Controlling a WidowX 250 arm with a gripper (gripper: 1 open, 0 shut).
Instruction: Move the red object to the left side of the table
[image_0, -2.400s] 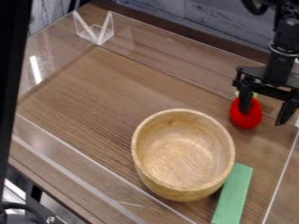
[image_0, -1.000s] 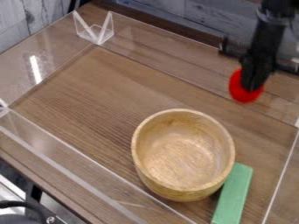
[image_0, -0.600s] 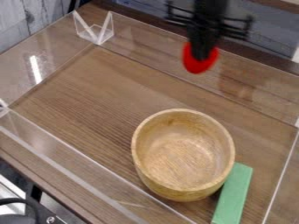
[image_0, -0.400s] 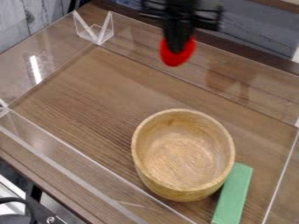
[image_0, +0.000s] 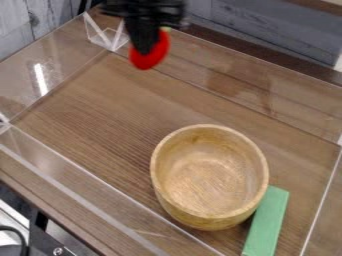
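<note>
While gripper (image_0: 144, 40) clamps red object (image_0: 147, 52)

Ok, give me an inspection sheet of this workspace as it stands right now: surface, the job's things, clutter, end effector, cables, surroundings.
Surface: brown wood-grain table, bordered by low clear acrylic walls.
Job's things: red strawberry toy held above the table's far left part, not yet set down.
Clutter: empty wooden bowl near the front right; flat green block lying just right of it; small clear acrylic stand at the far left corner.
End effector: dark end effector, motion-blurred, shut on the strawberry toy, pointing down.
Cables: black cable at the bottom left corner of the view.
Surroundings: grey panelled wall behind the table; dark frame at the left edge.
</note>
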